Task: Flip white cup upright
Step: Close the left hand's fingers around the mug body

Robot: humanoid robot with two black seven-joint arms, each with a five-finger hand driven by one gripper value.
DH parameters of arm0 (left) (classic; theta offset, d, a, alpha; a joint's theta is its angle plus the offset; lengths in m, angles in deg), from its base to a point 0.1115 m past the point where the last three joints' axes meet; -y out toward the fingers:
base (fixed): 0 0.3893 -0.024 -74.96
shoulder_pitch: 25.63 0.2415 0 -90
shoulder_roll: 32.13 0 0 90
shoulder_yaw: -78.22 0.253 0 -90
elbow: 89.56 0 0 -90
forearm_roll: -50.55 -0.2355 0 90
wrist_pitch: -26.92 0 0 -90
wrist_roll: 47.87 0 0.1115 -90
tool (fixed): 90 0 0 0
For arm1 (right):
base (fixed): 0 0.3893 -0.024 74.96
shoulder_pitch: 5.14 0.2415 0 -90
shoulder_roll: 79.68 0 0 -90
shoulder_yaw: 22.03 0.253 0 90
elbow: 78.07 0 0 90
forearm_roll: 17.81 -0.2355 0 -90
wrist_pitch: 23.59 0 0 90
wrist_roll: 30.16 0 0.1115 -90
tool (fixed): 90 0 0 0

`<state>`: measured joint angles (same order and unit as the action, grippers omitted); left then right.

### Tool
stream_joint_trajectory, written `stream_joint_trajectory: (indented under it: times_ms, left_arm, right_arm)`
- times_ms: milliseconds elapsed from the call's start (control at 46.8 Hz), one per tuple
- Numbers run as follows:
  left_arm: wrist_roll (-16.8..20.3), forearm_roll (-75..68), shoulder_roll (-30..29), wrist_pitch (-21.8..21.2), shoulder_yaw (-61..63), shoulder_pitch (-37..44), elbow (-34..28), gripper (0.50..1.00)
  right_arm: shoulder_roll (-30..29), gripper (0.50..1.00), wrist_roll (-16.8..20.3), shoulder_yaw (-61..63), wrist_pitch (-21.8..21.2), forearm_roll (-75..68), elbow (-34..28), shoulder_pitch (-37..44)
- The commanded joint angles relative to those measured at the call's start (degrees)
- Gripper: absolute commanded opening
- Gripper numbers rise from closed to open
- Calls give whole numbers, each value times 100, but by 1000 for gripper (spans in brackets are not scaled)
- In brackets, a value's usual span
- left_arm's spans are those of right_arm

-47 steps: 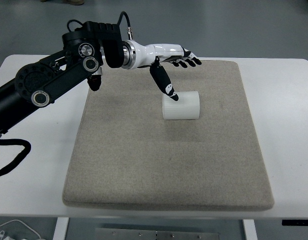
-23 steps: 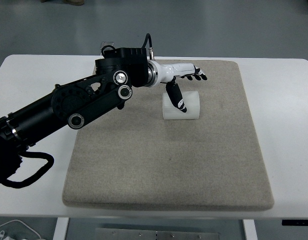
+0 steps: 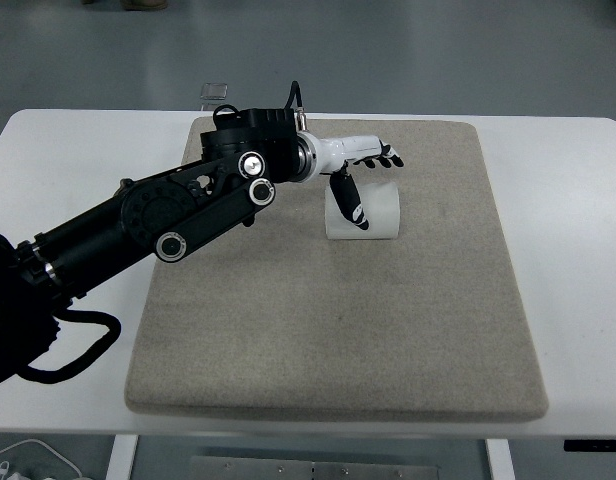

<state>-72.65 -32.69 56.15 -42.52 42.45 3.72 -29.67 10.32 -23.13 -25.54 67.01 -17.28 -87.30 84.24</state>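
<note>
Fingers [image 3: 380,157] of the left hand [image 3: 360,172] spread wide over the white cup [image 3: 373,215], which lies on its side on the gray mat [image 3: 318,330], with the thumb [image 3: 346,198] down in front, ready to grab it.

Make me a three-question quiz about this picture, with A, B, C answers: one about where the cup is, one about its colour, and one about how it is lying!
1. Where is the cup?
A. On the grey mat
B. On the bare table
C. On the floor

2. What colour is the cup?
A. Red
B. White
C. Blue

3. How is the cup sitting?
A. Standing upright
B. Lifted in the air
C. Lying on its side

Answers:
1. A, because the cup rests on the mat's far half, just under the left hand.
2. B, because it is plainly white against the grey mat.
3. C, because its round side faces up and it rests flat on the mat.
</note>
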Motion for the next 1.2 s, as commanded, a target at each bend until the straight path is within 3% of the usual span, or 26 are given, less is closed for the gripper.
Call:
stream_joint_trajectory:
  times_ms: [0,640,790,1174]
  left_arm:
    - [0,1,57,1,8,1,-12,960]
    - [79,9,172,-52,307,124,-433,958]
    - [88,9,172,-70,307,124,-433,915]
    - [96,71,172,-70,298,106,-425,930]
  right_arm:
    - [0,930,0,0,1,0,0,0]
    - [0,930,0,0,1,0,0,0]
    - [0,930,0,0,1,0,0,0]
    - [0,930,0,0,1,0,0,0]
